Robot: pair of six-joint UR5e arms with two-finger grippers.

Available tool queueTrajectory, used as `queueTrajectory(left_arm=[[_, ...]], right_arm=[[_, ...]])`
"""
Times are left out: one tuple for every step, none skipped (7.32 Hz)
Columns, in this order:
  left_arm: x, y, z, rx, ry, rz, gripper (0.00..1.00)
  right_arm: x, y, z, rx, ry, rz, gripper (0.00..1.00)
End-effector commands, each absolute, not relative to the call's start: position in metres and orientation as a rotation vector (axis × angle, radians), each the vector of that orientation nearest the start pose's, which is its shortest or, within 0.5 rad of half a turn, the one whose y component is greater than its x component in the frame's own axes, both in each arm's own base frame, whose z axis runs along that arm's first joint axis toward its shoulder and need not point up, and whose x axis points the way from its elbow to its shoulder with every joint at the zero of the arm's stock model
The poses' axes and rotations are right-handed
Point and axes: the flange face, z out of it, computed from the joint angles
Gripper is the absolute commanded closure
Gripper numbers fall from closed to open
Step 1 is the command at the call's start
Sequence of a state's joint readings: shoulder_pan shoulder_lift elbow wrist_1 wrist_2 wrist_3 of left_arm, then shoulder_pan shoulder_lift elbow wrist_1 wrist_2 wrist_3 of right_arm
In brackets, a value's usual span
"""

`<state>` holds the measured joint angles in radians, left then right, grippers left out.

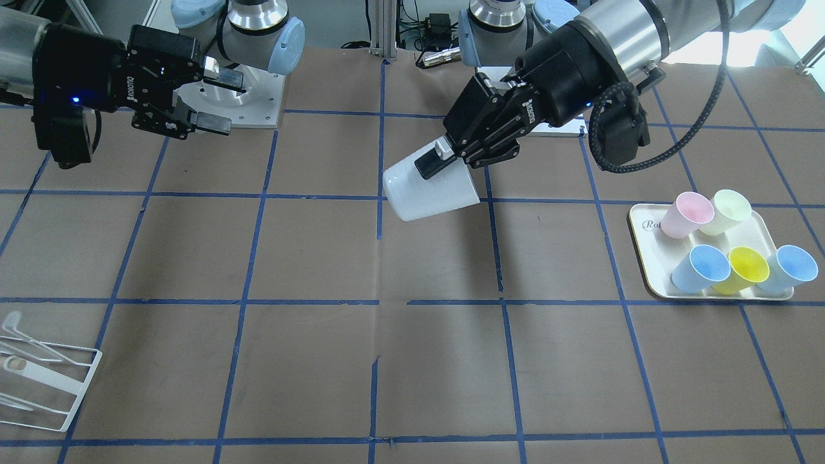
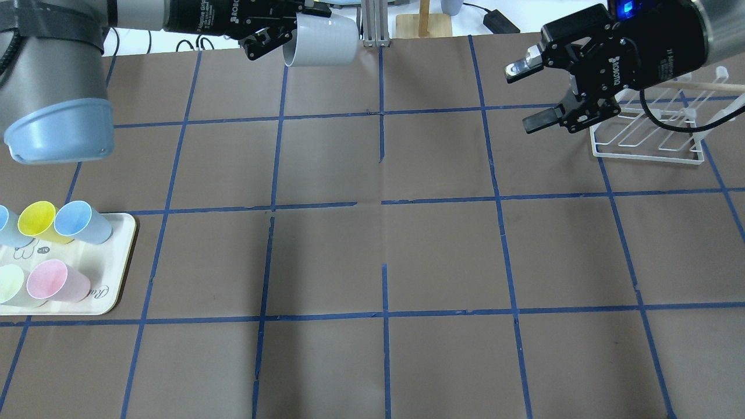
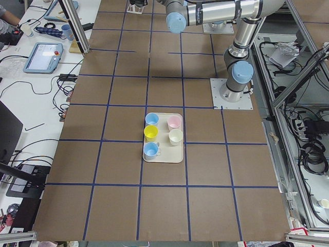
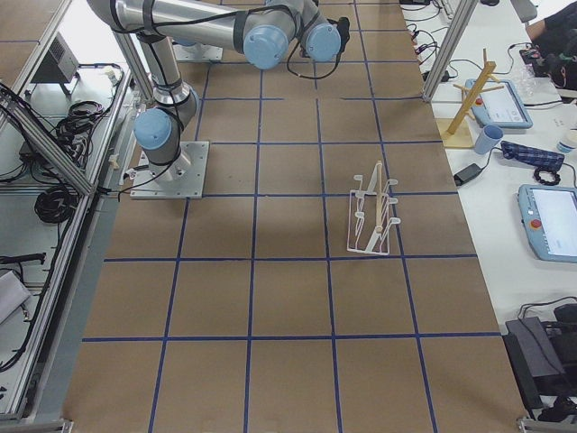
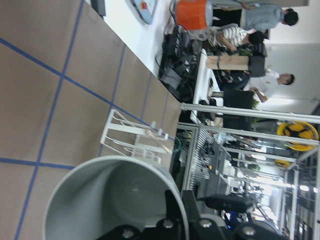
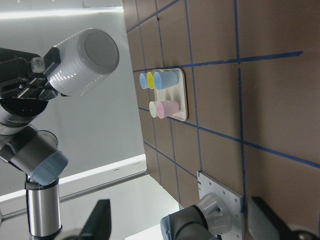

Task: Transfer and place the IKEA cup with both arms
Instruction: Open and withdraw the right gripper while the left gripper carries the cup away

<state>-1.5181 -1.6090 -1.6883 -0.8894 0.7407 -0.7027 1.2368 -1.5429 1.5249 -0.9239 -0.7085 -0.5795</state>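
Note:
My left gripper (image 1: 445, 158) is shut on the rim of the pale grey IKEA cup (image 1: 428, 187) and holds it on its side, high above the middle of the table. The cup also shows at the top of the overhead view (image 2: 323, 39), its base pointing towards my right gripper (image 2: 524, 96). The left wrist view looks into the cup's mouth (image 5: 115, 200). The right wrist view shows the cup's closed base (image 6: 85, 62). My right gripper (image 1: 222, 102) is open and empty, in the air, well apart from the cup.
A cream tray (image 1: 644, 258) on the robot's left side holds several coloured cups: pink (image 1: 688, 214), pale yellow-green (image 1: 728, 211), yellow (image 1: 746, 269) and two light blue. A white wire rack (image 2: 646, 139) stands on the robot's right side.

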Motion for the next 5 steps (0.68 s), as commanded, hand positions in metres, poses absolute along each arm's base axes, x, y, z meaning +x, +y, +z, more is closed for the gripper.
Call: queueTrajectory(left_arm=[[-0.153,-0.528,0.493,0.559,-2.548,0.322,1.0],[-0.135,-0.519,0.486,0.447,-2.783,0.307,1.0],[-0.109,-0.512,0.471,0.279,-3.028,0.231,1.0],[-0.079,-0.506,0.463,0.07,-3.207,0.121,1.0],[-0.017,-0.506,0.457,0.006,-3.244,0.016,1.0]], right_arm=[[0.039,-0.479,0.499,0.174,2.451,0.226,0.0],[0.035,-0.478,0.495,0.164,2.594,0.236,0.0],[0.035,-0.48,0.493,0.212,2.723,0.241,0.0],[0.047,-0.484,0.49,0.29,2.855,0.21,0.0],[0.068,-0.485,0.483,0.258,2.999,0.167,0.0]])
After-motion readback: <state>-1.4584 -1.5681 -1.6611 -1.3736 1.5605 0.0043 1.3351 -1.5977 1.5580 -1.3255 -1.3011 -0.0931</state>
